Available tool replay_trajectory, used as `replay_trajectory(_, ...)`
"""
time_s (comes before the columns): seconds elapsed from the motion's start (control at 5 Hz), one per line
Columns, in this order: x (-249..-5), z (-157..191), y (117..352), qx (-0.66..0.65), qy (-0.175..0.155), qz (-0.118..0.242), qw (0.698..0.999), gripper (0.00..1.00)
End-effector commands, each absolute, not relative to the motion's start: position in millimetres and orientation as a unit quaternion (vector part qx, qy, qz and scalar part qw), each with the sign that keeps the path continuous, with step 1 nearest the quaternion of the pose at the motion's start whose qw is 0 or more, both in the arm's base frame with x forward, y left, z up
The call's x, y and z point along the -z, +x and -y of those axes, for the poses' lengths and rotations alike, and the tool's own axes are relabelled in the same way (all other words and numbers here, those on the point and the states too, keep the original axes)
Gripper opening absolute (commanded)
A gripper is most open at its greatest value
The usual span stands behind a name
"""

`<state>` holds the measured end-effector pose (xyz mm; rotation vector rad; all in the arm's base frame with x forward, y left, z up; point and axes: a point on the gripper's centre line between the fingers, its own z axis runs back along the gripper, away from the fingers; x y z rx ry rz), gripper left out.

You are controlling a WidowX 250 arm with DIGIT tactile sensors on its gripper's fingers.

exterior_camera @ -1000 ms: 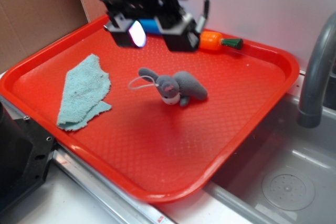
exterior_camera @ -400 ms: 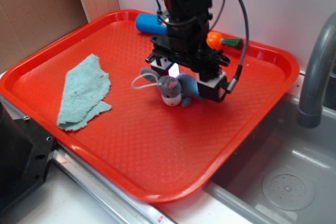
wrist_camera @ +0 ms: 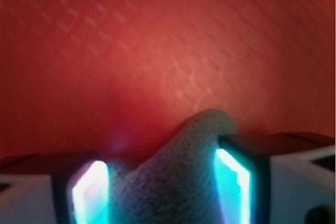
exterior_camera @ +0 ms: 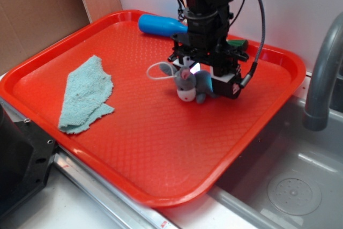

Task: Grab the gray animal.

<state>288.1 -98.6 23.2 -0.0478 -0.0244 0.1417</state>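
Observation:
The gray animal (exterior_camera: 187,81) is a small plush bunny with a white muzzle and a white string loop (exterior_camera: 155,71). It shows right of centre against the red tray (exterior_camera: 161,148). My gripper (exterior_camera: 202,76) stands upright over it, shut on its body. The head and ears stick out to the left. In the wrist view the gray plush (wrist_camera: 173,182) fills the gap between the two glowing pads (wrist_camera: 231,182) of my gripper (wrist_camera: 163,192), with red tray beyond. I cannot tell whether the bunny rests on the tray or hangs just above it.
A light-blue terry cloth (exterior_camera: 86,95) lies at the tray's left. A blue object (exterior_camera: 161,25) lies at the far rim, and a carrot's green top (exterior_camera: 238,43) shows behind the arm. A gray faucet (exterior_camera: 321,79) and sink (exterior_camera: 289,186) stand to the right, cardboard (exterior_camera: 37,14) at the back left.
My gripper came down from above the tray's far side onto the bunny and closed on it. The bunny has shifted slightly right and its head has turned.

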Motion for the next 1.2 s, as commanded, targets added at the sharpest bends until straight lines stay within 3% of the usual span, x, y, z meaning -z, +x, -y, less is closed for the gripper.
replay_trajectory(0.0,-94.0,62.9,306.5,-0.057,-0.029,0.043,0.997,0.00)
replay_trajectory(0.2,-143.7,42.1,293.7,-0.061,-0.028,0.058,0.996,0.00)
replay_trajectory(0.4,-177.3,26.6,262.7,-0.076,-0.038,0.081,0.993,0.00)
replay_trajectory(0.6,-199.8,9.2,226.3,-0.105,-0.043,0.099,0.989,0.00)
replay_trajectory(0.8,-204.5,5.9,201.6,-0.105,-0.043,0.112,0.987,0.00)
replay_trajectory(1.0,-216.9,11.6,151.9,-0.115,-0.077,0.094,0.986,0.00)
